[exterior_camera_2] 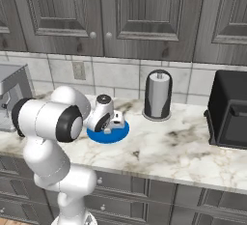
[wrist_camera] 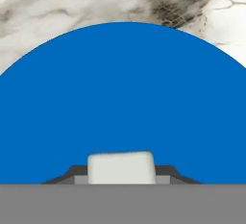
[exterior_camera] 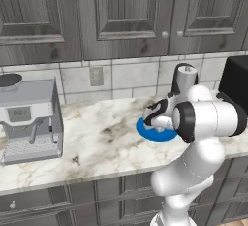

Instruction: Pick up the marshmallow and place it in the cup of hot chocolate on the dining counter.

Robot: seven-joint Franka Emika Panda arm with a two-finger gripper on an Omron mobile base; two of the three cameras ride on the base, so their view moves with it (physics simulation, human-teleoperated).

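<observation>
Down low on the blue plate (wrist_camera: 123, 103), at the middle of the left base view and left of middle in the right base view: the gripper (wrist_camera: 121, 177); pressed shut on the marshmallow (wrist_camera: 121, 168), a small pale block at the bottom middle of the hand view, dark tips hugging both its sides; looks like the grab step, just made, block not yet off the plate.

Plate sits on the marble top (exterior_camera_2: 183, 147) under grey cupboards; coffee machine (exterior_camera: 30, 118) at the left of the left base view; paper roll (exterior_camera_2: 158, 95) and black box (exterior_camera_2: 230, 110) to the right in the right base view.

Next, most likely: lift straight up, slow, keep the squeeze soft so the block does not squash or slip; then turn away and go find the cup on the dining counter; hold the block right over the cup and let go.
</observation>
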